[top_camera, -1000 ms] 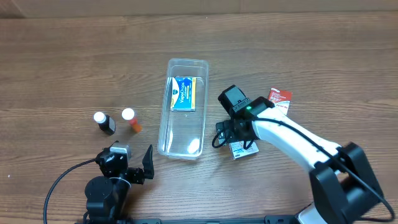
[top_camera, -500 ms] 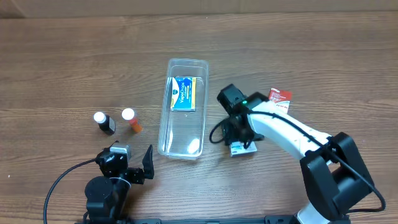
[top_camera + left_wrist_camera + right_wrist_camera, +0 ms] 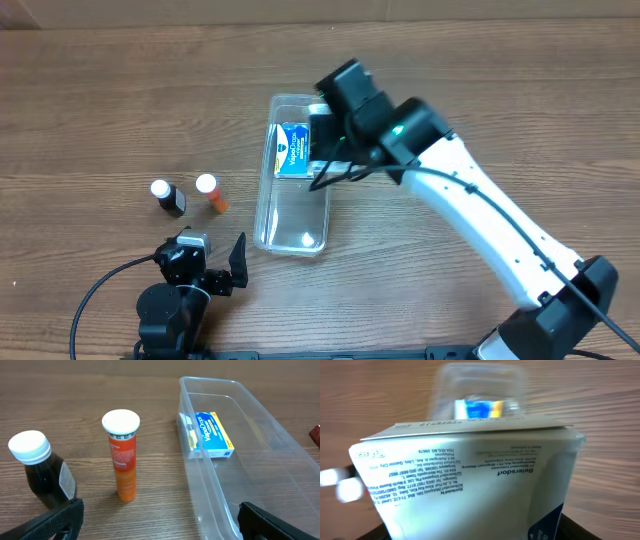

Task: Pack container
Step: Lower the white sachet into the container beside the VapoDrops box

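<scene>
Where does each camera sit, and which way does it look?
Overhead: above the table, looking straight down at the container; the left gripper and right gripper both show.
Left wrist: low by the table, facing the orange tube, dark bottle and container; its fingertips show at the bottom corners.
Right wrist: facing the container, mostly blocked by the white box its gripper holds.
Shared: all see the blue-and-yellow box.

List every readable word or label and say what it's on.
"Beiersdorf": upside down on the white box.
"VapoDrops": on the blue-and-yellow box in the container.
Fine print on the white box: blurred, unreadable.
Labels on the orange tube and dark bottle: too small to read.
</scene>
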Tool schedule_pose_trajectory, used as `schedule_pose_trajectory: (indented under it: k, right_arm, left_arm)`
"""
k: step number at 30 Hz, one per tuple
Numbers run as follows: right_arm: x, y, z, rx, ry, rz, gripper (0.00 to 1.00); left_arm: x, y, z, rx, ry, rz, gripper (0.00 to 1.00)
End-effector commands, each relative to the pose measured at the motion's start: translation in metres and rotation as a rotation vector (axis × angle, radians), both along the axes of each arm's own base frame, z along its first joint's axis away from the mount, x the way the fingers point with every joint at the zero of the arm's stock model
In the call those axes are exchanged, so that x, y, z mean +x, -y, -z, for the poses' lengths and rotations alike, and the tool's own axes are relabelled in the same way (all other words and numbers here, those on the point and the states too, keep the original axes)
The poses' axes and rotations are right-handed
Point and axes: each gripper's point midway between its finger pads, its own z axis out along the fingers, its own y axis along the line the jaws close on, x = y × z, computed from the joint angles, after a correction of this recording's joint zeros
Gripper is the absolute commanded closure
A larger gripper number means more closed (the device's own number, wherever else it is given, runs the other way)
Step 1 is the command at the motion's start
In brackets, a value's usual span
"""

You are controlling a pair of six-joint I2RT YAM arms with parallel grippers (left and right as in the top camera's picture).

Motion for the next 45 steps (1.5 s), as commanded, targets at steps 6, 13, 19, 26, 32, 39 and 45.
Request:
schedule_pose_trajectory:
  k: [6, 13, 19, 26, 32, 39, 45]
  right_arm:
    - [-0.035, -0.066, 0.079, -0.02, -0.182, 0.048, 0.32]
    - [-0.043, -0.08, 0.139, -0.071, -0.299, 0.078, 0.32]
    - [-0.044, -0.078, 0.154, -0.093, -0.325, 0.091, 0.31]
    - [-0.04, -0.076, 0.153, -0.093, -0.316, 0.101, 0.18]
    - [-0.026, -0.072, 0.152, -0.102, -0.271, 0.06, 0.09]
    - [-0.034, -0.066, 0.148, -0.11, -0.316, 0.007, 0.35]
    - [-0.054, -0.064, 0.147, -0.107, -0.401, -0.029, 0.59]
  left_arm:
    - [0.0, -0.001, -0.001, 0.014, 0.011, 0.002, 0.0]
    - [0.0, -0.001, -0.001, 0.014, 0.011, 0.002, 0.0]
    - [0.0, -0.001, -0.001, 0.014, 0.011, 0.002, 0.0]
    - [0.0, -0.001, -0.001, 0.014, 0.011, 0.002, 0.0]
    - [0.0, -0.001, -0.001, 0.014, 0.011, 0.002, 0.0]
    - [0.0, -0.001, -0.001, 0.014, 0.011, 0.002, 0.0]
    - [0.0, -0.001, -0.001, 0.014, 0.011, 0.002, 0.0]
